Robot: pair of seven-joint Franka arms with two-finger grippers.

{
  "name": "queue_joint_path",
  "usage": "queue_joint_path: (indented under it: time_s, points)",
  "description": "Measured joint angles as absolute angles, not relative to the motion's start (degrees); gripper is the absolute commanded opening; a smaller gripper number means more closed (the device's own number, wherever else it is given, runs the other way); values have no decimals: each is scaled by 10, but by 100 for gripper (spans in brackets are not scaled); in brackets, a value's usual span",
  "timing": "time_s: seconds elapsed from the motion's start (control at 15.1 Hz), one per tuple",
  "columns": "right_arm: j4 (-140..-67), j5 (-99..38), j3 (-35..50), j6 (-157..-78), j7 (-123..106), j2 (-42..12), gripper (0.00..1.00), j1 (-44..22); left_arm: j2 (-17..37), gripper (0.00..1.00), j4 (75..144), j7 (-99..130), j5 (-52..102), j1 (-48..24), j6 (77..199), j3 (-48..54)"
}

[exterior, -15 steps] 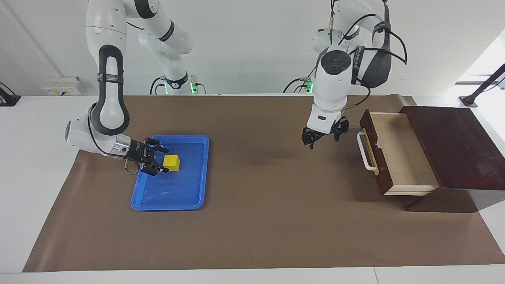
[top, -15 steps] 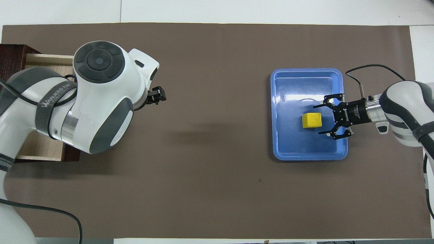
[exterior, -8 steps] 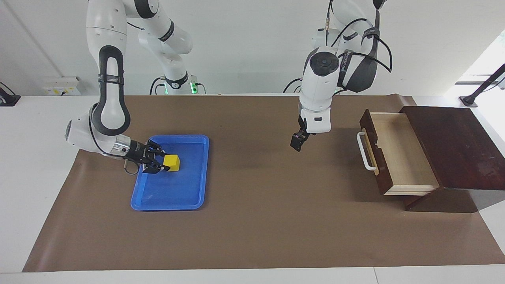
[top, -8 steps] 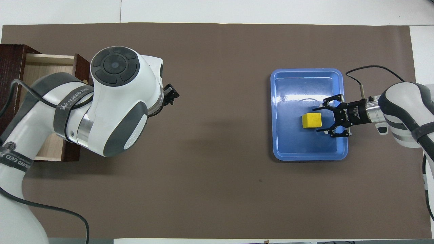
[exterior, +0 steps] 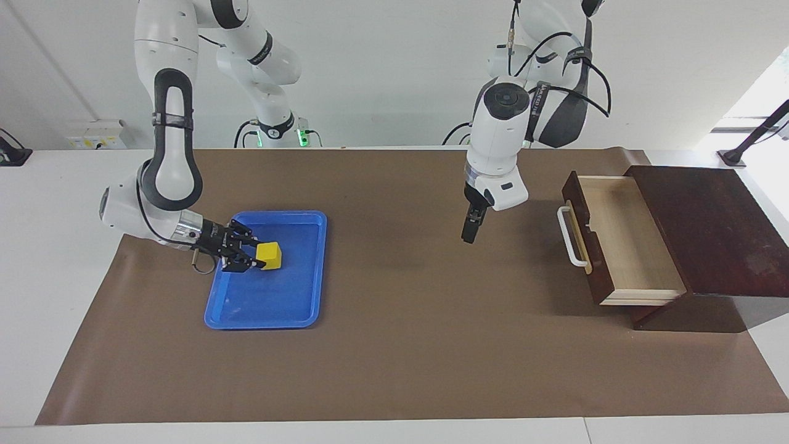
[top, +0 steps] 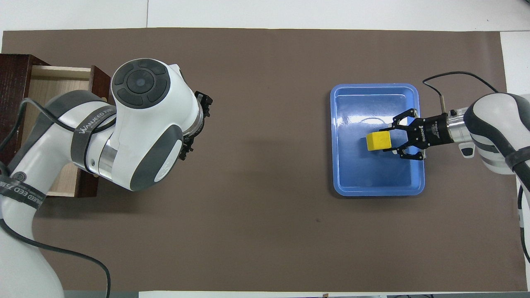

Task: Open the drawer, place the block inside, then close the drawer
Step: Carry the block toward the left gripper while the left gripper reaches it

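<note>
The yellow block point(exterior: 270, 254) point(top: 378, 141) is in the blue tray point(exterior: 265, 302) point(top: 372, 178) at the right arm's end of the table. My right gripper point(exterior: 256, 255) point(top: 388, 140) reaches in low and slanted down from the tray's side and is shut on the block. The drawer point(exterior: 622, 240) point(top: 54, 82) stands pulled out of its dark wooden box point(exterior: 709, 228), its pale inside bare and its white handle point(exterior: 573, 237) facing the table's middle. My left gripper point(exterior: 470, 233) hangs open and empty over the mat in front of the drawer, pointing down.
A brown mat point(exterior: 400, 345) covers most of the table. In the overhead view the left arm's wrist point(top: 140, 124) hides the drawer's front and handle. Bare mat lies between the tray and the drawer.
My right gripper moved onto the block and shut on it, shifting it slightly. My left arm swung away from the drawer toward the table's middle and turned its wrist.
</note>
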State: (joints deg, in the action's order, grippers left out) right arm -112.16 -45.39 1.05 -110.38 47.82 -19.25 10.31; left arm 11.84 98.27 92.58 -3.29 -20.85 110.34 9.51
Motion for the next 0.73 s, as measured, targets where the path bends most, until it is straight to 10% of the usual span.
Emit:
queue_joint_path:
  time_s: [0.73]
  points:
    - [-996,-459,16,-1153,790,-163,0,-138,120,100,973,1120,38,-238,1147,95]
